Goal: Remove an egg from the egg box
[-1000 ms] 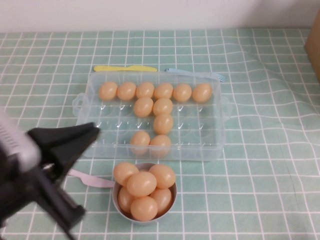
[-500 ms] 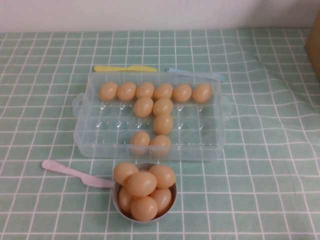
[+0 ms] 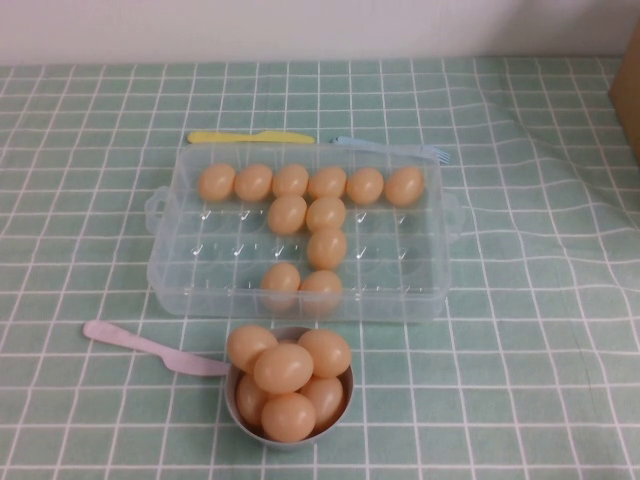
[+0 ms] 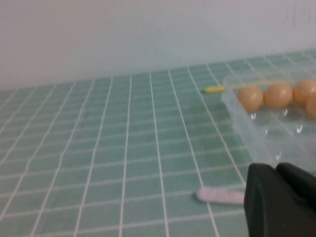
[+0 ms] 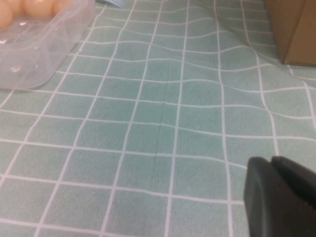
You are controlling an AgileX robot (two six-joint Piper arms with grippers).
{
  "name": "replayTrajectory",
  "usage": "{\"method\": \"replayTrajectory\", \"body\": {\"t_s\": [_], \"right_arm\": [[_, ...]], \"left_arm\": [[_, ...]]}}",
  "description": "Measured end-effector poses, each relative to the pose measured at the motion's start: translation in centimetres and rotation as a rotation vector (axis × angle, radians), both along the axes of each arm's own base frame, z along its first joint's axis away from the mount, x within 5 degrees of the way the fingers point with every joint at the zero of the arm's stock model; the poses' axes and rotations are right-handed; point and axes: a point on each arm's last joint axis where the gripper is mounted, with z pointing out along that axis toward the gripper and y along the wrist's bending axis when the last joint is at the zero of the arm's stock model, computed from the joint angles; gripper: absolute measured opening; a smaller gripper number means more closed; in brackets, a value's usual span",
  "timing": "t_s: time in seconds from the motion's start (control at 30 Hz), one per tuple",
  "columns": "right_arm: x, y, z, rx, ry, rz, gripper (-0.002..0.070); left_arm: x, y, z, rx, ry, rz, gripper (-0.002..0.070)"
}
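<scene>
The clear plastic egg box (image 3: 190, 270) lies in the middle of the table with several tan-orange eggs in its cells, one of them the egg (image 3: 326, 247) in the middle. No gripper shows in the high view. In the left wrist view my left gripper (image 4: 274, 170) is shut and empty, low over the cloth and well short of the egg box (image 4: 266, 133) and its eggs (image 4: 250, 98). In the right wrist view my right gripper (image 5: 270, 160) is shut and empty over bare cloth, far from the egg box (image 5: 39, 49).
A small grey bowl (image 3: 343, 395) heaped with several eggs stands in front of the box. A pink plastic knife (image 3: 140, 343) lies left of the bowl. A yellow knife (image 3: 250, 137) and a blue fork (image 3: 400, 148) lie behind the box. A cardboard box (image 3: 628, 90) stands at far right.
My left arm, which filled the lower left of the high view a second ago, has pulled out of that view, uncovering the pink knife. The eggs have not moved.
</scene>
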Motion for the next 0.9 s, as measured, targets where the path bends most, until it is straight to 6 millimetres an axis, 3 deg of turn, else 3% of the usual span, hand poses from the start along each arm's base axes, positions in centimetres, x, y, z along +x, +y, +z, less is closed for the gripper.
{"method": "replayTrajectory", "body": {"t_s": [0.2,0.9], "right_arm": [[0.0,0.0,0.0,0.000,0.000,0.000,-0.0017],[0.0,0.0,0.0,0.000,0.000,0.000,-0.0017]], "left_arm": [[-0.3,0.0,-1.9,0.020,0.214,0.000,-0.0002],[-0.4,0.0,-2.0,0.022,0.228,0.000,-0.0002]]}}
